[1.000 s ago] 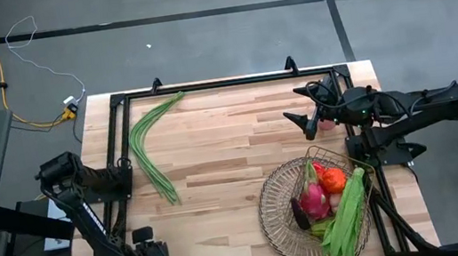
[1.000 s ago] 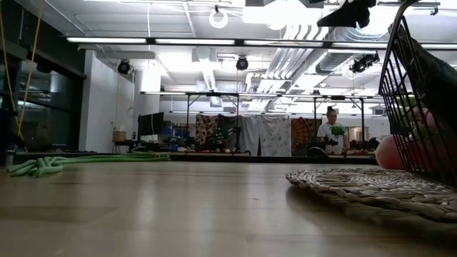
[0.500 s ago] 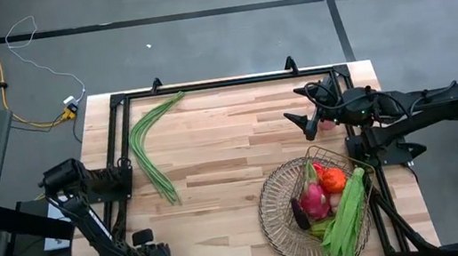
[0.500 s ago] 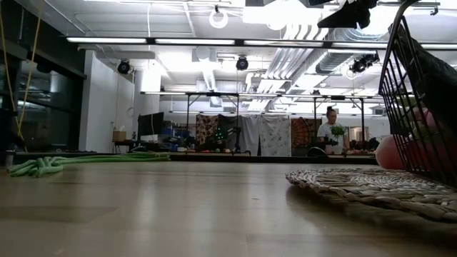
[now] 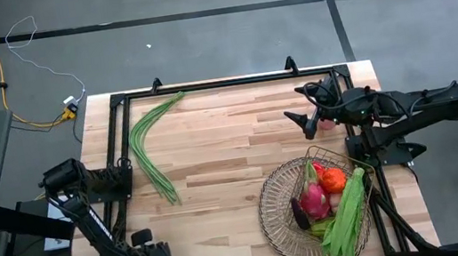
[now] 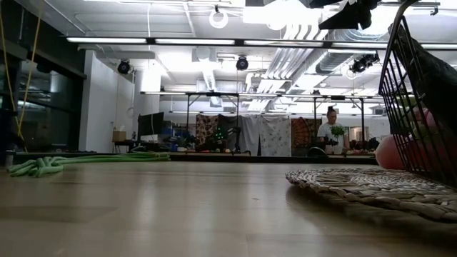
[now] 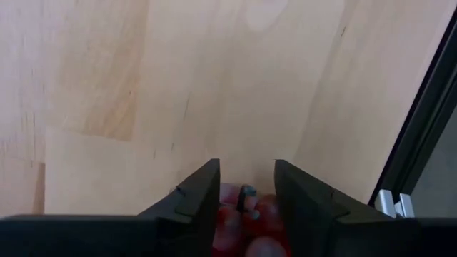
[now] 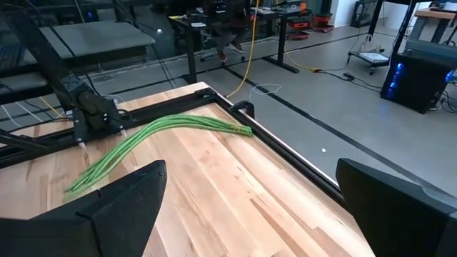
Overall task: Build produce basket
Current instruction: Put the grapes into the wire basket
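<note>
The basket (image 5: 262,217) sits at the near right corner of the pale, plank-grained wooden bench (image 5: 231,145). It is deep, made of open dark wire lattice, and stands on a round woven mat. In the low view that mat lies flat on the wood and the dark lattice wall rises steeply beside it.

Inside the basket lie a pink, scaly dragon fruit (image 5: 313,199), a rounded orange-red pumpkin (image 5: 334,180) and a dark, smooth eggplant (image 5: 300,215). A bunch of long green beans (image 5: 349,214) lies there too, with its long axis running from the far right rim to the near rim, where the ends hang over.

A second bean bunch (image 5: 149,148) rests on the bench's left half. It is slim and gently curved, and its long axis runs from the far edge toward the near side.

The right gripper (image 5: 298,105) hovers near the far right of the bench, just beyond the basket, with its jaws spread wide. The left gripper (image 7: 246,189) is low at the near left corner. Its jaws stand narrow and are closing on a glossy, lobed red pepper (image 7: 243,221) with a dark stem.
</note>
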Motion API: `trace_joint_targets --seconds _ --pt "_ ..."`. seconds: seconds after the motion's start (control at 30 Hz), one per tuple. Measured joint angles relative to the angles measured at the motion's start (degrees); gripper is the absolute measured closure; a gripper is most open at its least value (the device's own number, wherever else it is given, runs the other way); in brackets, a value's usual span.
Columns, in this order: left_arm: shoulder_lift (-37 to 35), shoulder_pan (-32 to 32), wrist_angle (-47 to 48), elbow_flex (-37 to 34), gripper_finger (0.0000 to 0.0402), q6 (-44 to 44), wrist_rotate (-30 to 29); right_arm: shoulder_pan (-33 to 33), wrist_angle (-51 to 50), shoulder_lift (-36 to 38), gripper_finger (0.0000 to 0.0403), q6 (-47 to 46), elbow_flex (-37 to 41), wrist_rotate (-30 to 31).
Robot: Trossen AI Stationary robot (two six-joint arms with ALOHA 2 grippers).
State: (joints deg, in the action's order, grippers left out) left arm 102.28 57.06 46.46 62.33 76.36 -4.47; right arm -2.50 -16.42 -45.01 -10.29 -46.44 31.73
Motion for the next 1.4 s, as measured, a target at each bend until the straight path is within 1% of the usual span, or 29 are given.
trace_joint_targets --seconds 0.1,0.23,0.3,0.4,0.53,0.63,0.77,0.87,0.97,1.13,1.23,1.4 --pt "0.00 -0.04 0.00 0.00 0.0308 0.00 -0.02 0.00 -0.15 0.00 0.0004 -0.17 0.00 0.00" --pt "-0.02 0.00 0.00 0.00 0.0374 -0.05 0.07 0.00 -0.12 0.00 0.0004 -0.17 0.00 0.00" --pt "-0.04 0.00 0.00 0.00 0.0393 -0.85 0.53 0.00 -0.14 0.00 0.0004 -0.17 0.00 0.00" --pt "-0.04 -0.04 0.05 0.00 0.0390 -2.80 1.30 0.00 -0.11 0.00 0.0004 -0.17 0.00 0.02" --pt "-1.87 -1.05 0.87 0.00 0.0398 -5.68 1.98 0.00 -0.11 0.00 0.0004 -0.17 0.00 0.00" --pt "-5.35 -2.89 1.93 0.00 0.0399 -8.55 0.34 0.00 -0.11 0.00 0.0004 -0.17 0.00 0.02" --pt "-12.12 -6.48 3.34 0.00 0.0400 -12.74 -3.54 0.00 -0.09 0.00 0.0004 -0.17 0.00 0.02" --pt "-17.57 -10.17 3.90 0.00 0.0400 -16.74 -6.88 0.00 -0.11 0.00 0.0004 -0.17 0.00 0.02" --pt "-22.46 -15.18 3.86 0.00 0.0401 -21.81 -9.76 0.00 -0.10 0.00 0.0004 -0.17 0.00 0.00" --pt "-29.19 -25.86 3.68 0.00 0.0401 -31.50 -12.89 0.00 -0.09 0.00 0.0004 -0.19 0.00 0.00" --pt "-32.46 -32.93 1.72 0.00 0.0401 -39.11 -14.79 0.00 0.00 0.00 0.0004 -0.19 0.00 0.00" --pt "-36.43 -44.83 -7.16 0.02 0.0401 -53.11 -16.16 0.00 1.86 0.00 0.0004 -0.22 -0.02 -0.16"
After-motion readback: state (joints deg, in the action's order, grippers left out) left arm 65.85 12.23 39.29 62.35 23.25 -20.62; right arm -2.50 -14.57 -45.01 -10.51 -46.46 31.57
